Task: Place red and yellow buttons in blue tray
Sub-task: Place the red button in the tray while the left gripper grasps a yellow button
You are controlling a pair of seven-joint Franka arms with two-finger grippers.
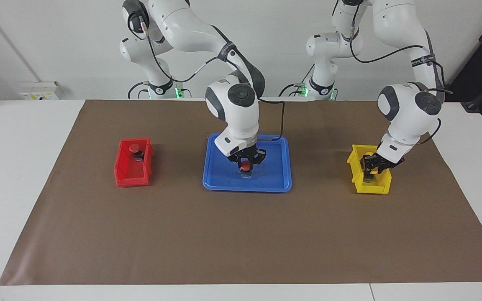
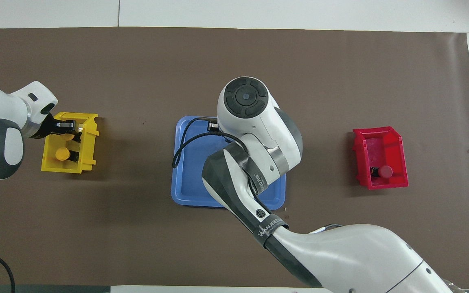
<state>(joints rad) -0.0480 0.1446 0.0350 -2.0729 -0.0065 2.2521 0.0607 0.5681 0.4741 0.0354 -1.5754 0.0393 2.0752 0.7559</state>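
The blue tray (image 1: 275,184) (image 2: 185,162) lies mid-table. My right gripper (image 1: 245,164) is shut on a red button (image 1: 245,166) and holds it low over the tray's middle; the right arm hides it in the overhead view. Another red button (image 1: 134,147) (image 2: 386,171) sits in the red bin (image 1: 131,179) (image 2: 381,142). My left gripper (image 1: 371,165) (image 2: 66,129) is down inside the yellow bin (image 1: 377,189) (image 2: 50,163), shut on a yellow button (image 1: 373,164). A second yellow button (image 2: 61,154) rests in that bin, nearer to the robots.
A brown mat (image 1: 241,242) covers the table. The red bin stands toward the right arm's end, the yellow bin toward the left arm's end. The right arm's wrist and forearm (image 2: 255,134) cover most of the tray from above.
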